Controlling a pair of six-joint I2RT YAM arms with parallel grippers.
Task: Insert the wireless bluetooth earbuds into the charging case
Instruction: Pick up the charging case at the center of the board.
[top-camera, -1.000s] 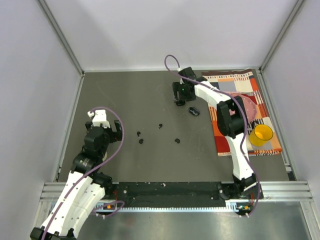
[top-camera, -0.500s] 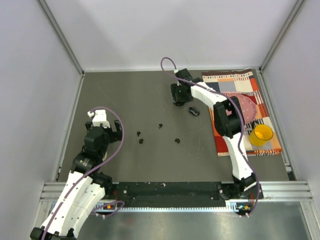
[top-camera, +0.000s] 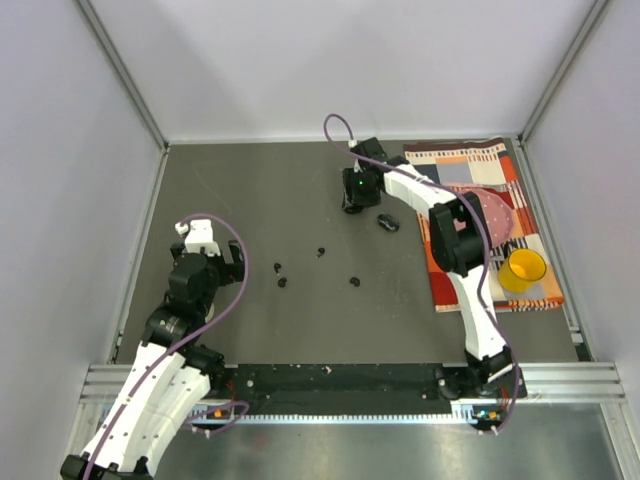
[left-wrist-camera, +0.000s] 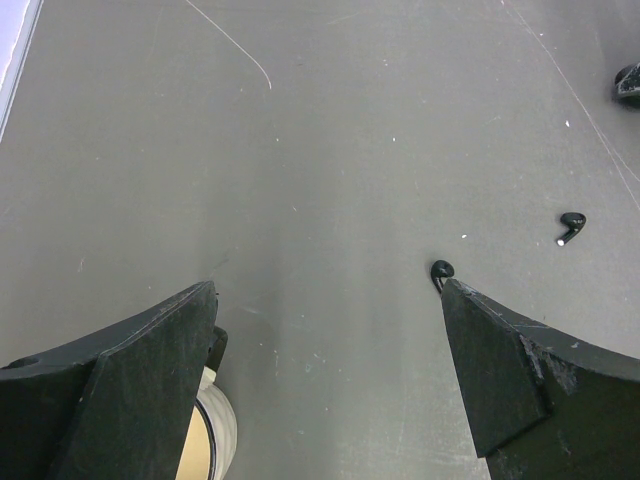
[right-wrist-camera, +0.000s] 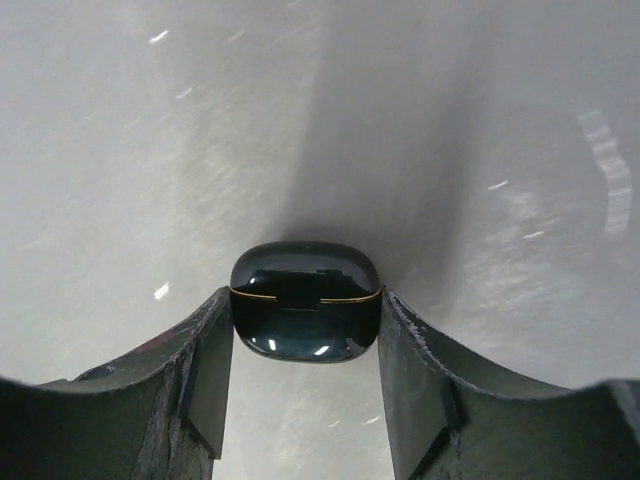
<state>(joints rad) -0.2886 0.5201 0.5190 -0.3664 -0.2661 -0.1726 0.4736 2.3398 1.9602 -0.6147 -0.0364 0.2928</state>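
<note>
Several tiny black earbuds lie loose on the grey table: two (top-camera: 278, 267) (top-camera: 283, 282) close together, one (top-camera: 321, 251) further back and one (top-camera: 355, 281) to the right. Two earbuds (left-wrist-camera: 441, 269) (left-wrist-camera: 570, 225) show in the left wrist view, the nearer one just beyond my right fingertip. My left gripper (top-camera: 232, 268) (left-wrist-camera: 328, 300) stands open over bare table. At the far middle, my right gripper (top-camera: 355, 197) (right-wrist-camera: 305, 300) is shut on the glossy black charging case (right-wrist-camera: 305, 315), lid closed along a gold seam, both fingers touching its sides.
A second black oval pod (top-camera: 388, 222) lies just right of the right gripper. A patterned cloth (top-camera: 475, 165) covers the right side, with a yellow cup (top-camera: 522, 270) and a pink item (top-camera: 497, 212) on it. Grey walls enclose the table.
My right gripper has shifted slightly left, and its fingers have narrowed onto the charging case. The left arm and the earbuds have not moved.
</note>
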